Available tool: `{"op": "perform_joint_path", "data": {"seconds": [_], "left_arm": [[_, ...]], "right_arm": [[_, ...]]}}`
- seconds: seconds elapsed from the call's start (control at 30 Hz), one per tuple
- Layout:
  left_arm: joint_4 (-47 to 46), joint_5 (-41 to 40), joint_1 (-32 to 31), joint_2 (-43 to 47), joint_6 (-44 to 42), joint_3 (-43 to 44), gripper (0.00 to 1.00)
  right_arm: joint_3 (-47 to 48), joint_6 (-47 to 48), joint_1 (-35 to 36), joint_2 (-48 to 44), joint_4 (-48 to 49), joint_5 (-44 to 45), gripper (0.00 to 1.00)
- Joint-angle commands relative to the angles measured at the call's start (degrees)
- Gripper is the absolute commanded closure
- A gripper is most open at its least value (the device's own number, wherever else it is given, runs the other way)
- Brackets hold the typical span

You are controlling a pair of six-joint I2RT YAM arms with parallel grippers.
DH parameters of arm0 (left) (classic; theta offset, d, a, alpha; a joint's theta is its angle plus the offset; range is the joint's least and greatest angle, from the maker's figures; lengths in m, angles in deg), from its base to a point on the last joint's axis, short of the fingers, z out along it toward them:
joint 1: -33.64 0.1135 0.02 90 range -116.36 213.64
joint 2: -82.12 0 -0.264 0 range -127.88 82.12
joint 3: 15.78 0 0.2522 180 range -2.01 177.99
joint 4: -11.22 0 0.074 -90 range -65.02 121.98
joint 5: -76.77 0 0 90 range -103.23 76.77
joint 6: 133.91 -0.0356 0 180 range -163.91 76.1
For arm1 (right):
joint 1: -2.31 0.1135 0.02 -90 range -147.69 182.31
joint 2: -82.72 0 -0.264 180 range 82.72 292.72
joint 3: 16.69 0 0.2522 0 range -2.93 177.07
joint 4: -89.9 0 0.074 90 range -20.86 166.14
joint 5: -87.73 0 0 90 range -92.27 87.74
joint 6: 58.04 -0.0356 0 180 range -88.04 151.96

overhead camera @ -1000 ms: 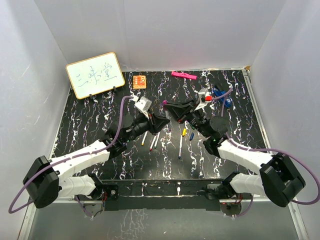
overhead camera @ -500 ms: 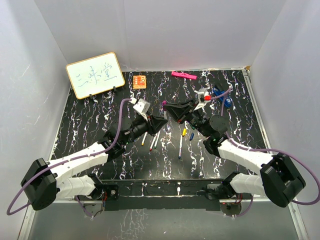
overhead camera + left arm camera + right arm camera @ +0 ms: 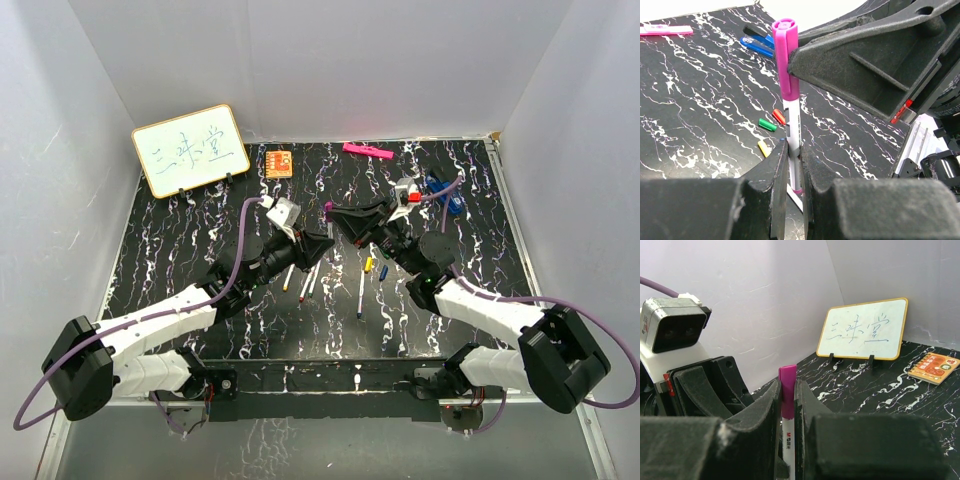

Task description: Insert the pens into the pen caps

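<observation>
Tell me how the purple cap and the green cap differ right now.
The purple cap sits on a pen; the green cap has no pen in it. The purple cap is pinched between the right fingers, off the table; the green cap lies loose on the table. Both are small coloured plastic caps.

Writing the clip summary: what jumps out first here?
Both arms meet mid-table on one purple-capped pen: the left gripper clamps its white barrel, the right gripper pinches the cap end. Loose pens lie on the black marbled table beside them, and a whiteboard stands at the far left.
</observation>
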Motion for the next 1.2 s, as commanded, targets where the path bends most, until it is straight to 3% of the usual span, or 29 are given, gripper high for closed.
{"op": "perform_joint_path", "data": {"seconds": [0.0, 0.4, 0.57, 0.67, 0.9, 0.97, 1.03, 1.13, 1.17], "left_arm": [[-20.6, -2.5, 1.3, 4.6, 0.3, 4.2, 1.00], [-20.9, -2.1, 2.3, 4.8, 1.6, 4.9, 1.00], [-15.9, -1.2, 2.3, 4.6, 1.6, 4.9, 1.00], [-10.7, -1.1, 2.3, 4.8, 1.8, 4.4, 1.00], [1.6, -5.7, 2.3, 4.7, 3.3, 1.1, 1.00], [3.1, -7.5, 2.3, 4.4, 3.9, 0.1, 1.00], [4.1, -8.8, 2.3, 3.9, 4.0, -0.4, 1.00], [5.0, -10.7, 2.4, 2.7, 3.5, -0.3, 1.00], [5.4, -11.3, 2.5, 2.1, 3.2, -0.1, 1.00]], "right_arm": [[-4.9, 1.9, 0.7, 3.5, -12.6, -8.5, 1.00], [-6.8, 1.9, 0.7, 3.3, -10.0, -8.4, 1.00], [-4.3, 2.7, 0.7, 2.0, -10.5, -5.7, 1.00], [-0.2, 4.9, 0.7, 0.4, -11.5, -2.8, 0.87], [8.4, 14.0, 0.7, -5.1, -14.8, 8.8, 0.77], [9.3, 16.0, 0.7, -6.2, -14.9, 12.6, 0.67], [9.8, 17.3, 0.7, -6.9, -15.0, 15.5, 0.37], [10.0, 18.2, 0.7, -7.2, -14.9, 17.6, 0.07], [10.1, 18.3, 0.7, -7.2, -14.9, 17.9, 0.03]]}}
